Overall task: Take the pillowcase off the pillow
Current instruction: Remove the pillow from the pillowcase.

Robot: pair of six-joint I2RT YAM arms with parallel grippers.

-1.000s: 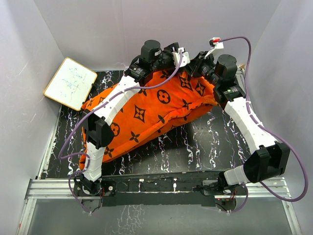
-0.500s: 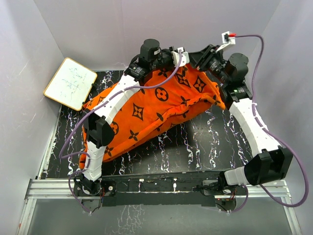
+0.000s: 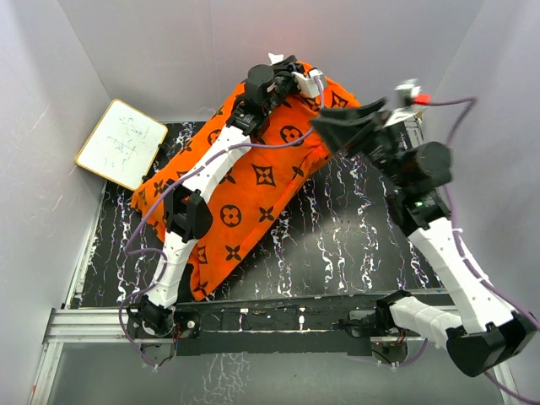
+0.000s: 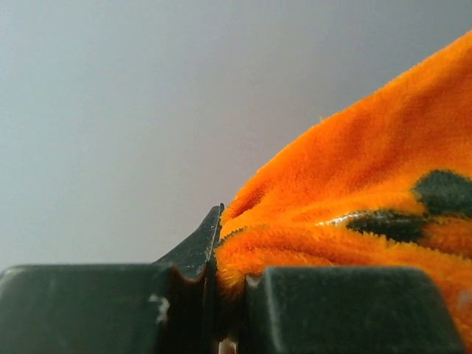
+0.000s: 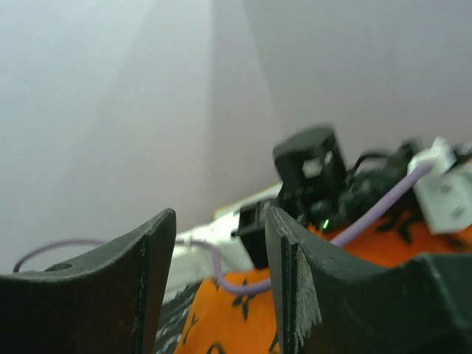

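Pillowcase (image 3: 253, 181) diagonal on table (image 3: 354, 245), board (image 3: 121, 143) left of it; left claw (image 4: 218, 284) at its far end.

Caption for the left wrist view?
Left gripper shut on a fold of orange pillowcase, plain grey wall behind.

pillowcase (image 3: 261, 181) runs diagonally from near-left up to the back wall (image 3: 169, 51), with left arm (image 3: 211, 164) stretched along its top. That blocks the left side and far centre. Board (image 3: 121, 143) fills the far-left corner. Bare table (image 3: 337, 245) between pillowcase and right arm (image 3: 447, 253) is passable. Side walls sit close.
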